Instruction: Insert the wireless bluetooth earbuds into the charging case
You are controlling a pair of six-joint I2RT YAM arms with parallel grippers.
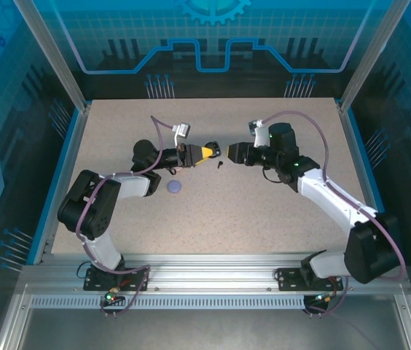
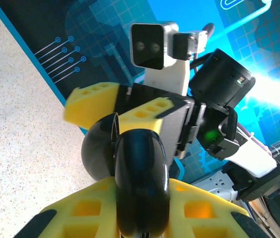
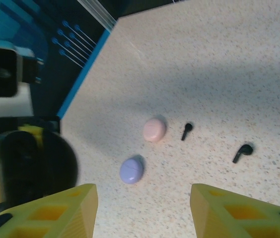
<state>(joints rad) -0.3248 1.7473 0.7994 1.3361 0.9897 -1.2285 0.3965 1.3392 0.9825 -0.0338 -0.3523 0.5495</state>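
On table [image 3: 229, 74], shut: pink case [image 3: 154, 130], lilac case [image 3: 131, 170].

Blurred, edge-cut black case [image 3: 40, 168]

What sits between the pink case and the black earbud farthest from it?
The other black earbud, roughly in line and close to the pink case; the rest of that stretch is bare table. The right wrist view shows it.

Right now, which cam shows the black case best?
Left wrist: the black case is close and central, clamped in the left gripper. Right wrist has it blurred at the left edge. Top external gives a small dark shape at that gripper's tips.
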